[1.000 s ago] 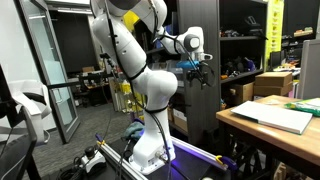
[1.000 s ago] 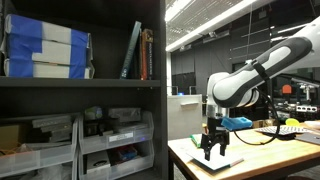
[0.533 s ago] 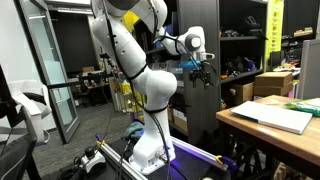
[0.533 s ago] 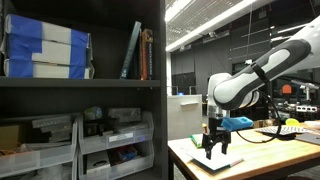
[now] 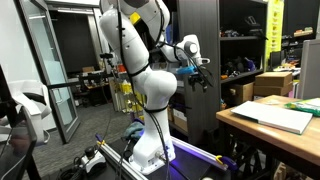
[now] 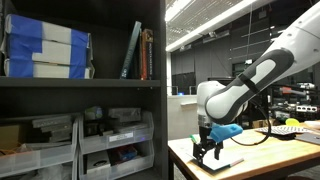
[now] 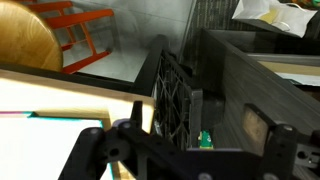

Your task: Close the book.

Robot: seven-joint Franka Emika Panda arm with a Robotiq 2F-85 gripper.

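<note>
Jaws hung wide apart, the gripper [image 6: 207, 156] high up and off to the side of the book [image 6: 224, 163], which lay flat with pale pages up at the edge of the desk [image 6: 268, 166]. A dark shelf unit [image 6: 150, 100] stood close beside that edge.

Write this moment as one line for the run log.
book: flat on table, pages up | hand: open, empty, clear of it | task: not done

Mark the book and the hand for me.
book [image 5: 277, 117]: in an exterior view, middle of the white top page.
hand [image 6: 206, 156]: in an exterior view, midway between its fingertips.
</note>
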